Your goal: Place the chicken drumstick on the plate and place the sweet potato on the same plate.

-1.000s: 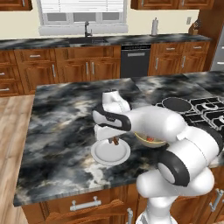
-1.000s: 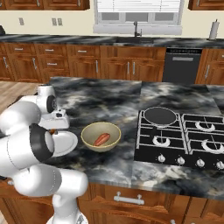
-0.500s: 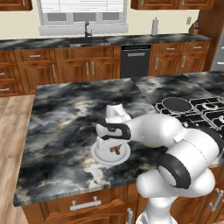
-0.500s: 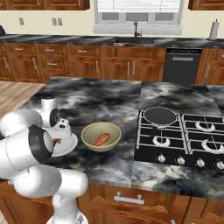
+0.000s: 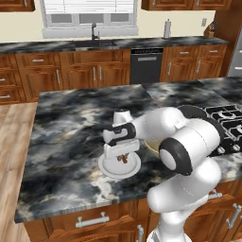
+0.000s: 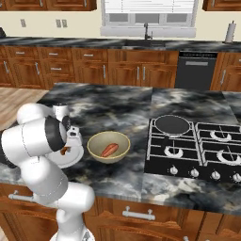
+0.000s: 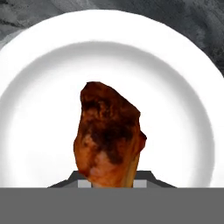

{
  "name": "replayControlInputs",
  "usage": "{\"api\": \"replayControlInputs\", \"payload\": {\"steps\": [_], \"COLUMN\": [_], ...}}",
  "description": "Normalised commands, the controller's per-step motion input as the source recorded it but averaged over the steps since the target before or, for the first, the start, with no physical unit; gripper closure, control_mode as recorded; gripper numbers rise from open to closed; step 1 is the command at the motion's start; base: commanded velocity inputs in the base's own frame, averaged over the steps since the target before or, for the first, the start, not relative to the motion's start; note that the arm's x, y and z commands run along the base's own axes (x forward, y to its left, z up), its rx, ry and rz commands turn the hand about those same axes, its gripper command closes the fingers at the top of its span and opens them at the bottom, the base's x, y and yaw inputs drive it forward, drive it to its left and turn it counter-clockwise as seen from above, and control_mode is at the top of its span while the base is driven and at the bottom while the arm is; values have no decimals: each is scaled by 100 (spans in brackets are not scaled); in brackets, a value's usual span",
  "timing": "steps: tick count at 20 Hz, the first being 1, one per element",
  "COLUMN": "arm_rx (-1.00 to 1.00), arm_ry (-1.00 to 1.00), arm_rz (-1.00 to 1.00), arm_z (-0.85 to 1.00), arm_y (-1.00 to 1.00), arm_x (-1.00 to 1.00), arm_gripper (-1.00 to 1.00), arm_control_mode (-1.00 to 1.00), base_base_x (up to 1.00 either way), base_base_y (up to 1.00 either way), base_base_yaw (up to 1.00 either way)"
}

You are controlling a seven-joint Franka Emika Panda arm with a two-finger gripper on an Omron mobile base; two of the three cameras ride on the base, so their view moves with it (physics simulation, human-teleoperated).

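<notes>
My gripper is shut on the chicken drumstick and hangs low over the middle of the plate. In the hand view the brown drumstick points its fat end away from me, with the white plate all around it. I cannot tell whether the meat touches the plate. From the right, the drumstick peeks out beside my arm above the plate. The sweet potato lies in the tan bowl just to the plate's right.
A dark round pan sits on the black stove, right of the bowl. My own arm hides most of the bowl in the left base view. The plate stands near the island's front edge, with open marble counter behind and to its left.
The gripper has come down with the drumstick, from well above the plate to just over its middle. Bowl and sweet potato have not moved.
</notes>
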Motion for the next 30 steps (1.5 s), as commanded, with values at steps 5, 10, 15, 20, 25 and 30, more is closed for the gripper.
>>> {"api": "replayControlInputs", "payload": {"steps": [5,10,15,20,25,30], "arm_rx": [-4,-3,0,0,0,0], "arm_ry": [0,-1,0,0,3,2], "arm_rz": [0,0,0,0,1,1], "arm_z": [-20,-16,0,0,1,69], "arm_y": [22,10,0,0,-6,-1], "arm_x": [2,0,0,0,17,-2], "arm_gripper": [100,100,-100,-100,-100,-100], "arm_control_mode": [-100,-100,-100,-100,-100,-100], "base_base_x": [0,0,0,0,0,0], "base_base_y": [0,0,0,0,0,0], "base_base_yaw": [0,0,0,0,0,0]}}
